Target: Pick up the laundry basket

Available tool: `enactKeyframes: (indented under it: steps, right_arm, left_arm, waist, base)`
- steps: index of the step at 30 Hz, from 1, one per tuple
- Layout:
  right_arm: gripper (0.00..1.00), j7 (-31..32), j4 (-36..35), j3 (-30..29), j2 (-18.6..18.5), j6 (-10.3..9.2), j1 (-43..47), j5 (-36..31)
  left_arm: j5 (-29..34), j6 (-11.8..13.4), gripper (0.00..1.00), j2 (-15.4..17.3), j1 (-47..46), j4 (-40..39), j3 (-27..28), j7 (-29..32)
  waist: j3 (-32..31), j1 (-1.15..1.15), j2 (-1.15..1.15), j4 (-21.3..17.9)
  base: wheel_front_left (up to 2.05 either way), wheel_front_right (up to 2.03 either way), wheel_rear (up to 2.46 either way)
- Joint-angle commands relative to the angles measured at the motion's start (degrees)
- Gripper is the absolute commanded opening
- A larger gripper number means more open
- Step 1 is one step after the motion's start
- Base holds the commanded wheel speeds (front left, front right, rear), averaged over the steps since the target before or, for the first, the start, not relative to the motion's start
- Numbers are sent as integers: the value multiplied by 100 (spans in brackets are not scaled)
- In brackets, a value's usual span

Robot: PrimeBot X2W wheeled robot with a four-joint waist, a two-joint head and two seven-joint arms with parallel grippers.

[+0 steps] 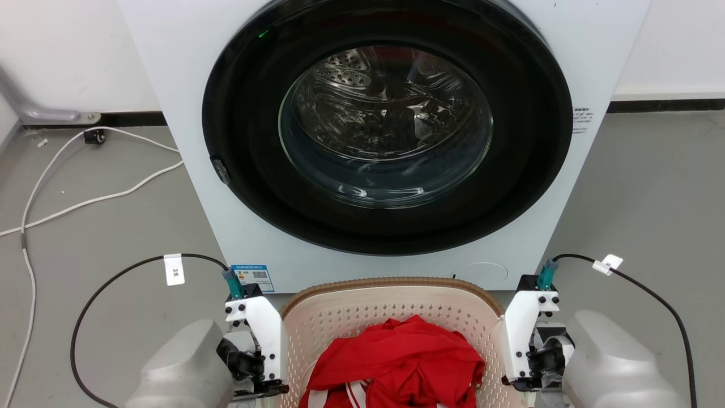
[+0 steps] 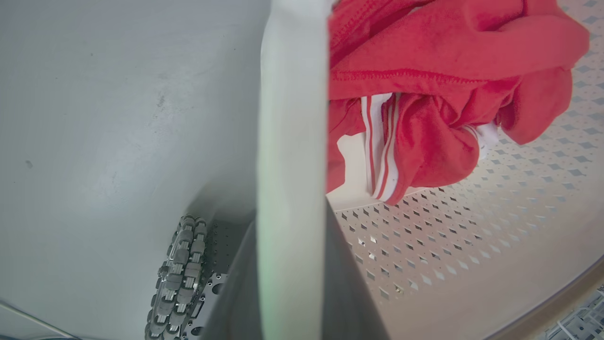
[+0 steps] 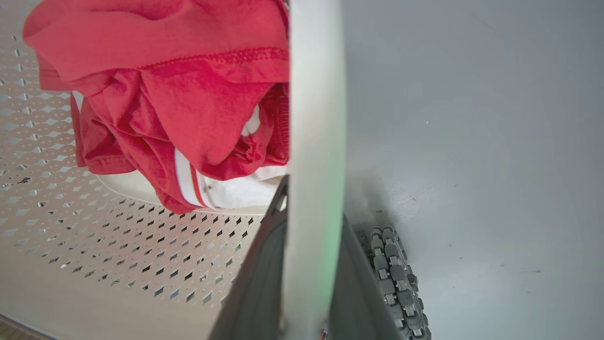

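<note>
Head view, left to right: left gripper (image 1: 263, 368) against the basket's left side. The basket (image 1: 391, 309), brown-rimmed, stands directly before the washer (image 1: 187, 141) and holds a red garment (image 1: 396, 357). Right gripper (image 1: 524, 362) against the basket's right side. The grip cannot be judged from above.

Left wrist view: dark left fingers (image 2: 236, 283) pinch the white left handle (image 2: 292, 118) from both sides. A studded wheel (image 2: 179, 278) sits outside the basket, and the garment's white stripes show inside it.

Right wrist view: right fingers (image 3: 255, 283) likewise pinch the right handle (image 3: 314, 94), with a second wheel (image 3: 394, 278) outside the basket.
</note>
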Motion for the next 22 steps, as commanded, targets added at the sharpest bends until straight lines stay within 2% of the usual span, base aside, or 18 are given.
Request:
enactKeyframes:
  steps: [1,22]
  right_arm:
    - [0,-52,-41,30,95,22,-72,64]
    - [0,-102,-41,89,99,22,-53,136]
  left_arm:
    - [-83,-80,0,-118,-76,-84,24,-27]
    - [-185,-81,0,-135,-55,-66,-51,-134]
  waist:
    - [-5,0,0,3]
    - [-44,0,0,20]
  base:
    - [0,0,0]
    - [0,0,0]
